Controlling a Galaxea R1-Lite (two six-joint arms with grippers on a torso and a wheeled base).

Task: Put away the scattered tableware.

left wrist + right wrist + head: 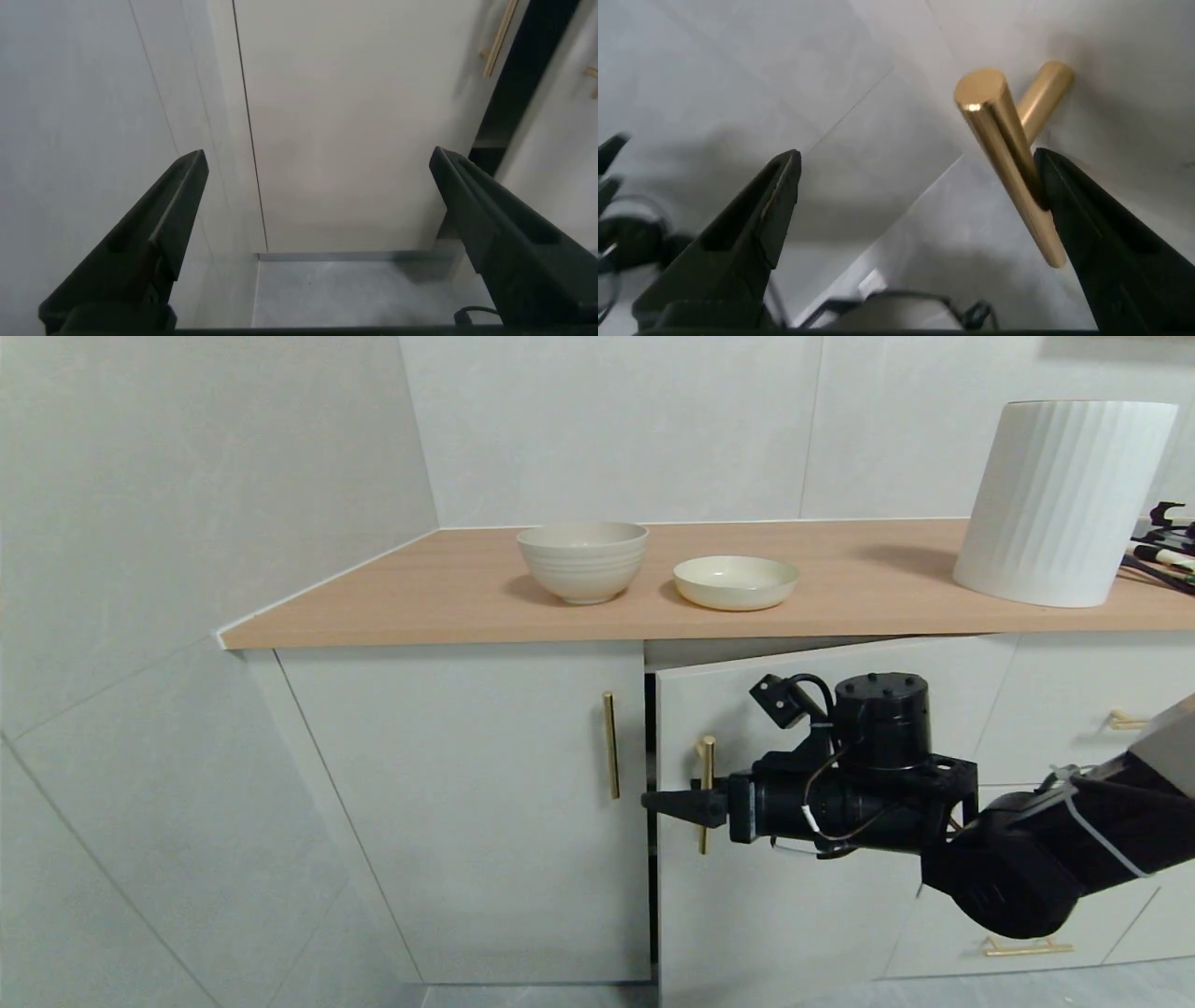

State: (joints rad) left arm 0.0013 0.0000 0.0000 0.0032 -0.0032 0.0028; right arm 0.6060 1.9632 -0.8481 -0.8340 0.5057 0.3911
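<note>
Nearest the camera, the right hand (667, 801) reaches across the front of the cabinet's right door (803, 915) at the level of that door's brass handle (707, 793). From the head view the hand is seen edge-on, so its spread cannot be read there. The right wrist view shows its fingers (757, 224) set wide apart, with the handle standing between them, hard against one finger. Whether metal and finger actually touch cannot be made out. The right door stands slightly ajar, and a dark gap (650, 859) separates it from the left door (467, 803). Nothing can be seen inside the gap.

The left hand (318, 215) is also spread wide and holds nothing. It faces the closed left door low down, near the floor (346, 289).

Above the doors, on the wooden desk (420, 602), the deep ribbed bowl (583, 560) stands upright. The shallow dish (736, 581) sits just beside it, apart from it. Farther along the desk is a tall fluted white vessel (1064, 499). Behind it, dark utensils (1162, 546) are cut off by the frame edge and are too small to identify.
</note>
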